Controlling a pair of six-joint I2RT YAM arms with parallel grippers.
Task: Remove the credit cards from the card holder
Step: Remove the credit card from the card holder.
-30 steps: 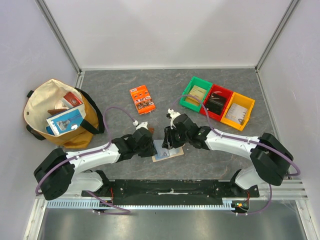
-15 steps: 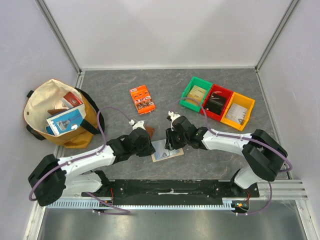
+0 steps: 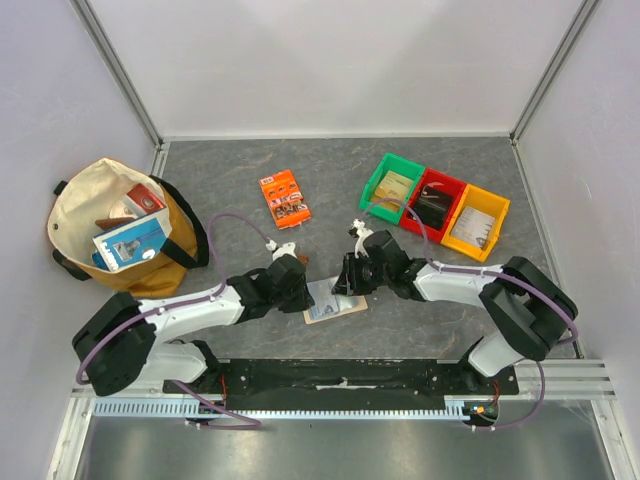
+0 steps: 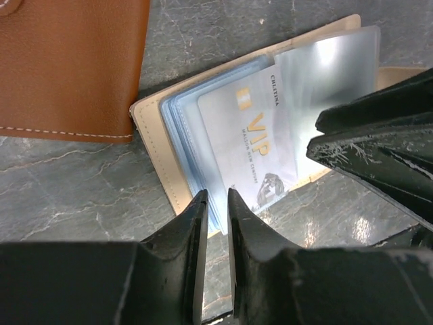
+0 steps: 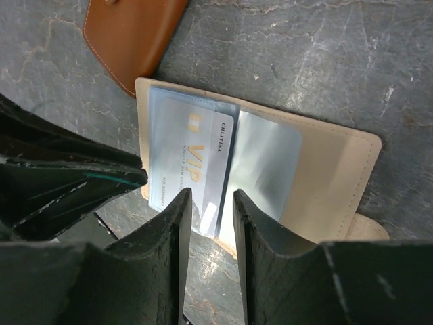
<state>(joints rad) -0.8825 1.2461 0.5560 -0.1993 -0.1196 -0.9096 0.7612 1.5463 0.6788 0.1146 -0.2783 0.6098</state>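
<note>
The beige card holder (image 3: pixel 338 301) lies open on the table between my two grippers, its pale blue clear sleeves fanned out (image 4: pixel 152 145) (image 5: pixel 331 169). A silver VIP credit card (image 4: pixel 254 145) (image 5: pixel 189 162) sits in the front sleeve. No black card shows. My left gripper (image 3: pixel 303 290) (image 4: pixel 217 195) is nearly closed, with a thin gap and nothing in it, its tips at the sleeves' near edge. My right gripper (image 3: pixel 346 287) (image 5: pixel 211 195) stands slightly open over the VIP card's lower edge, gripping nothing.
A brown wallet (image 4: pixel 67 61) (image 5: pixel 132 34) lies just beyond the holder, by the left gripper. A canvas bag (image 3: pixel 120 225) stands at the left and an orange packet (image 3: pixel 284 198) further back. Green (image 3: pixel 392 187), red (image 3: pixel 433 205) and yellow (image 3: pixel 476 222) bins sit at the back right.
The right wrist has shifted a little to the right and back, with its fingers still at the holder. The left arm has swayed and returned. The holder has not moved.
</note>
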